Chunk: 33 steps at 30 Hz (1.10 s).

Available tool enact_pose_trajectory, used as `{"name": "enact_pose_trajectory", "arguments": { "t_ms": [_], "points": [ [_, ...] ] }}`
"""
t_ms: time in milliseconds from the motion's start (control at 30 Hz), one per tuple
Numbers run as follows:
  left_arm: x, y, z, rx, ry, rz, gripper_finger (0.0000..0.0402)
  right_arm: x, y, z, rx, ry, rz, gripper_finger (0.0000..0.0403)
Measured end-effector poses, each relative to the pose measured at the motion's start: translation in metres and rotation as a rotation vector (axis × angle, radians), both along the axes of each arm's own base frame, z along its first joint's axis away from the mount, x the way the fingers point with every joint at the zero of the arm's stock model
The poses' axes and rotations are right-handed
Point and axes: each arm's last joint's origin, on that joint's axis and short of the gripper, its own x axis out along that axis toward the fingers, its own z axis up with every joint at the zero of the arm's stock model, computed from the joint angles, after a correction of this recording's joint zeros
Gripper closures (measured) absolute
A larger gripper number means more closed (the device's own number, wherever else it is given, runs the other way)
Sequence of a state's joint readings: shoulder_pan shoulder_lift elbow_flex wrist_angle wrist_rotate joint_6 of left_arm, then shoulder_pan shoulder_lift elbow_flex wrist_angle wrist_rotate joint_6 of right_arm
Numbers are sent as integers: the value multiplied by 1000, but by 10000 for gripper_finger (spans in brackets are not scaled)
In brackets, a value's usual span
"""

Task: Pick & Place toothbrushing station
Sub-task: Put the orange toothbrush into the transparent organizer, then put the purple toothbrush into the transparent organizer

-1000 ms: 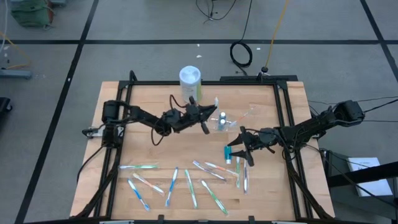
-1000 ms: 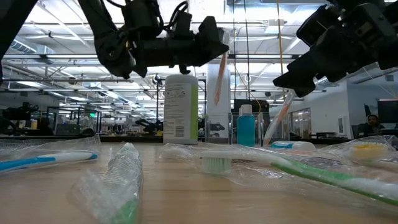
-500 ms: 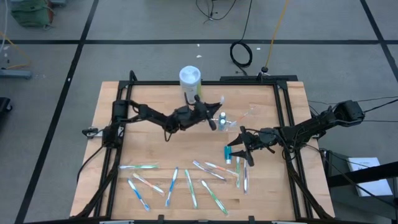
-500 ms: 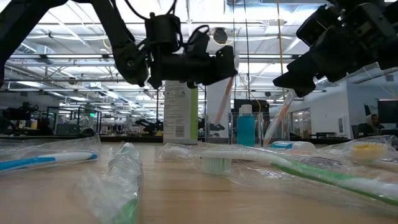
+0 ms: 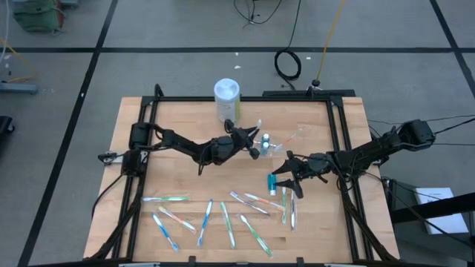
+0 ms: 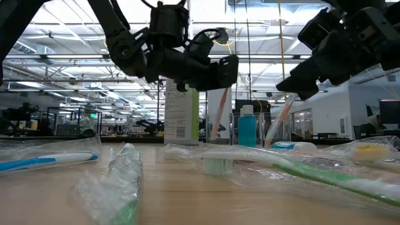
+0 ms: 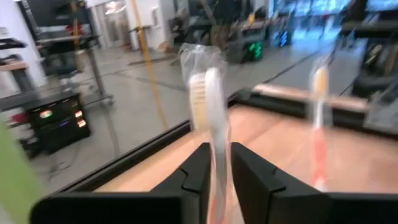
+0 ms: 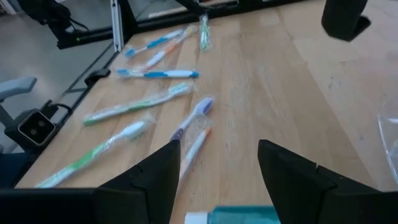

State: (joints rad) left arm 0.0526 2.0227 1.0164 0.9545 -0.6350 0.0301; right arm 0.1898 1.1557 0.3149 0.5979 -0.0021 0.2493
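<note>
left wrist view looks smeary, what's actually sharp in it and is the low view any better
Left wrist view: the wrapped toothbrush in the left claw is fairly clear, while a second toothbrush and the room behind are blurred. Low view: near wrapped toothbrushes are soft, and bright ceiling lights turn both arms into silhouettes.

My right gripper (image 8: 217, 163) hung spread above the wooden table (image 8: 292, 93), a teal bottle just beneath it; wrapped toothbrushes (image 8: 140, 104) lay scattered farther off.

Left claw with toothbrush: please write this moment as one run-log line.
left claw: opening around wrapped toothbrush | above clear cup | right claw: open, over teal bottle
</note>
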Motion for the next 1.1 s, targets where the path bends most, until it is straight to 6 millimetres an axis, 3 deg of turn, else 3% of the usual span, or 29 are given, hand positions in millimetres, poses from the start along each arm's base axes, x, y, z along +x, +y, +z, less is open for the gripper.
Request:
{"name": "enact_pose_trajectory", "arguments": {
  "t_ms": [200, 433, 700, 933, 1100],
  "points": [
    [-8, -11, 12, -25, 121, 24, 276, 0, 0, 0, -1, 1, -3, 193],
    [-34, -35, 66, 39, 201, 74, 248, 5, 0, 9, -13, -47, -72, 193],
    [-71, -46, 115, 22, 254, -67, 247, 32, 36, 26, -55, -30, 22, 193],
    [-89, -47, 123, -37, 312, -103, 247, 58, 71, 26, -231, 199, 149, 193],
    [-89, -47, 121, -39, 326, -104, 247, 59, 73, 22, -441, 291, 94, 193]
  ]
}}
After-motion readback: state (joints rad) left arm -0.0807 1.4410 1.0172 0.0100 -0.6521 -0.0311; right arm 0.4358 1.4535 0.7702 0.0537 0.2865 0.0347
